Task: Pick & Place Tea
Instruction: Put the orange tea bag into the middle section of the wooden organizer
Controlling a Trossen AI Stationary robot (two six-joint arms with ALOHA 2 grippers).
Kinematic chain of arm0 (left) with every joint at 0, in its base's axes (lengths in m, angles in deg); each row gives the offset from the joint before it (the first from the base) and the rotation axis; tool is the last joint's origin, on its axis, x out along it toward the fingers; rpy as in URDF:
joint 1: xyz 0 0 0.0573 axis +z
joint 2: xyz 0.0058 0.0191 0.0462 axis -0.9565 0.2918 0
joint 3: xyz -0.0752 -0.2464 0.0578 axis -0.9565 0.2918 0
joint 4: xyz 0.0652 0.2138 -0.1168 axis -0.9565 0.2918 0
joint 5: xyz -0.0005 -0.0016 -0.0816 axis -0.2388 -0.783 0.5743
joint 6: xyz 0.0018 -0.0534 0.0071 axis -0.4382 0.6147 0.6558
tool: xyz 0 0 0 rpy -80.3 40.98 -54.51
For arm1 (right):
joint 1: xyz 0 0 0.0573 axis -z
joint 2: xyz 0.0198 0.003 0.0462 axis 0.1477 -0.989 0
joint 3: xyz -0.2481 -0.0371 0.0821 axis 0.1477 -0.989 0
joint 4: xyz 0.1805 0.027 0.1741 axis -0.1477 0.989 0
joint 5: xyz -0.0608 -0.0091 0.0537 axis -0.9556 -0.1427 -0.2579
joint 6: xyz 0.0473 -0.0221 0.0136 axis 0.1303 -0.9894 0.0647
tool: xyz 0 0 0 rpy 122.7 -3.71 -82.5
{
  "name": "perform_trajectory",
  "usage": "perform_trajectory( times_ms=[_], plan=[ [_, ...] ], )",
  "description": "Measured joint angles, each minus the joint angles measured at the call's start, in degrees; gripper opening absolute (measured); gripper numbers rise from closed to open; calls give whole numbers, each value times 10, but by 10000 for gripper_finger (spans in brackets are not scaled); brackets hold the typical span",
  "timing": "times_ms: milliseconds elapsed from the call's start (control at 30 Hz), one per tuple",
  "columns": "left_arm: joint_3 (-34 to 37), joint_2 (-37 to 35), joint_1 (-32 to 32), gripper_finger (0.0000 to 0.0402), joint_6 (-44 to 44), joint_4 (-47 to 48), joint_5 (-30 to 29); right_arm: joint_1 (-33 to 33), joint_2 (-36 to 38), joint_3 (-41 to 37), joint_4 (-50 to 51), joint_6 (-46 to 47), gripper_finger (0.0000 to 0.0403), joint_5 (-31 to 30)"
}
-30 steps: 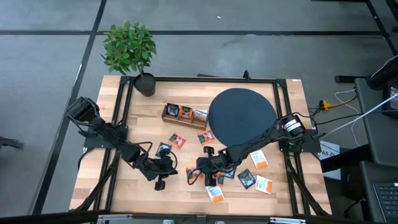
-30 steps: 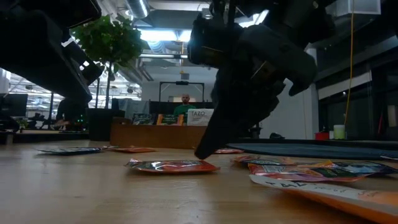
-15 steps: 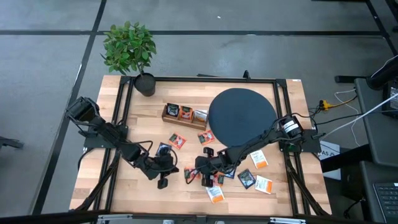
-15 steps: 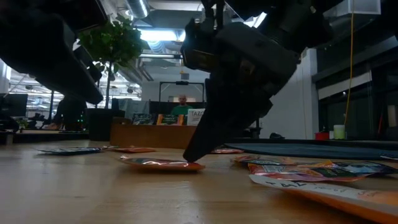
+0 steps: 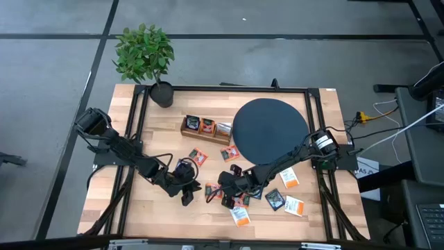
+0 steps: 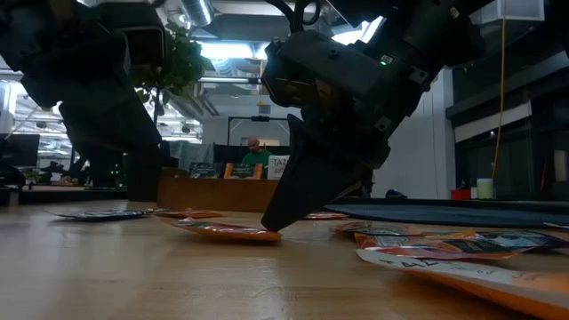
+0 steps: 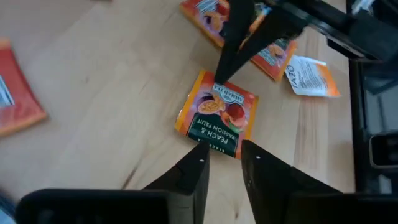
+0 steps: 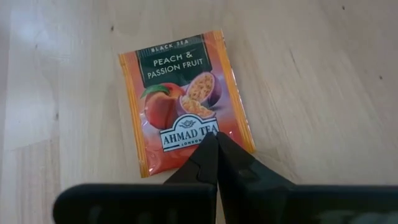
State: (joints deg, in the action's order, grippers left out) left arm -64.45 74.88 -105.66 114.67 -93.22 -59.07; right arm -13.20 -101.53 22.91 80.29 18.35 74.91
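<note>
Tea sachets lie scattered over the wooden table, most near the right arm. Left arm reaches in low from the table's left edge. Right arm stretches from the right edge, angled steeply down. Right gripper: fingers shut together, tips pressing the peach sachet's edge. Left gripper: fingers slightly parted, empty, in the air left of the sachet.

Left gripper at lower centre of high view, arm reaching in from left edge, fingers slightly parted. Right gripper just right of it, fingers closed together, tips low.
</note>
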Motion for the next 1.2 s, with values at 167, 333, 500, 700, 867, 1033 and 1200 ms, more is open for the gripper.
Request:
perform_trajectory(
  times_ms=[167, 333, 500, 700, 867, 1033, 1200],
  plan=[
    [0, 0, 21, 124, 69, 12, 30, 0, 0, 0, -2, 20, 3, -16],
    [0, 0, 38, 151, 102, 12, 41, 0, 0, -1, -5, 29, 3, -25],
    [0, 15, 44, 168, 124, 7, 52, 0, -1, -1, -6, 43, 3, -28],
    [0, 60, 58, 177, 173, -12, 104, 0, -1, -1, -6, 71, 3, -29],
    [0, 90, 70, 178, 188, -61, 134, 1, -2, -2, -14, 74, 3, -29],
    [0, 98, 76, 176, 188, -88, 144, 1, -2, -2, -21, 74, 3, -40],
    [0, 98, 77, 179, 188, -88, 150, 1, -2, -2, -25, 74, 3, -42]
  ],
)
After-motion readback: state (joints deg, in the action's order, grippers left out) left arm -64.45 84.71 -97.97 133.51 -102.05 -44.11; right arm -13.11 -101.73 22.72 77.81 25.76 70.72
